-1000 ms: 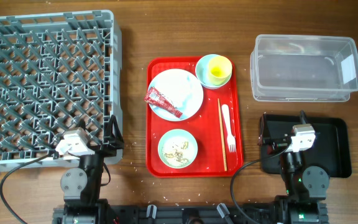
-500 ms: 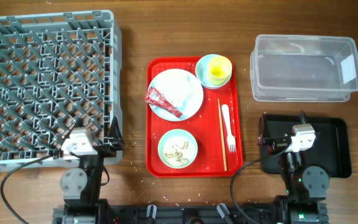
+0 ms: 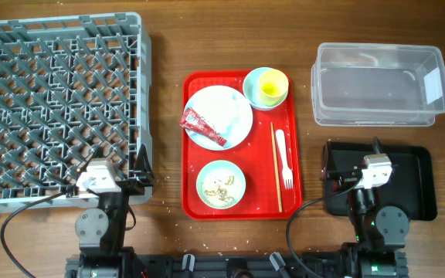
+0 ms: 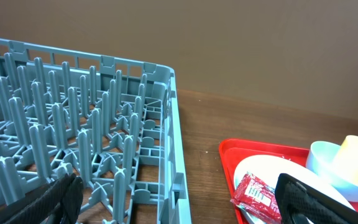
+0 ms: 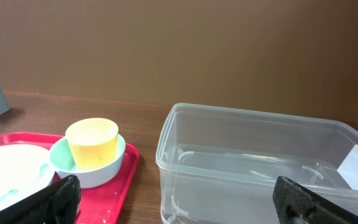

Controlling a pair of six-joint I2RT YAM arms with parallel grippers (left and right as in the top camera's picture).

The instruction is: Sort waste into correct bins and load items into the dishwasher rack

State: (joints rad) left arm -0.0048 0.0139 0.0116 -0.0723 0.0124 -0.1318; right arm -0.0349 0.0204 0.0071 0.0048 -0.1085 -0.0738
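Observation:
The grey dishwasher rack (image 3: 52,108) fills the left. On the red serving tray (image 3: 242,210) lie a white plate (image 3: 226,112) with the red wrapper (image 3: 202,127), a blue-green bowl (image 3: 255,94) holding the yellow cup (image 3: 271,85), a second bowl (image 3: 221,185) with rice-like scraps, a white fork (image 3: 284,158) and a chopstick (image 3: 275,166). The clear tub (image 3: 377,85) and black tray (image 3: 416,185) are at the right. My left gripper (image 3: 103,174) is open and empty at the rack's near right corner (image 4: 179,186). My right gripper (image 3: 375,158) is open and empty over the black tray. No tissues show.
The left wrist view shows the wrapper (image 4: 257,196), plate (image 4: 278,171) and cup (image 4: 356,158) to the right of the rack wall. The right wrist view shows the cup (image 5: 92,143) in its bowl and the tub (image 5: 253,165) ahead. Crumbs dot the near table edge.
My left wrist has turned slightly in place. Nothing else has moved.

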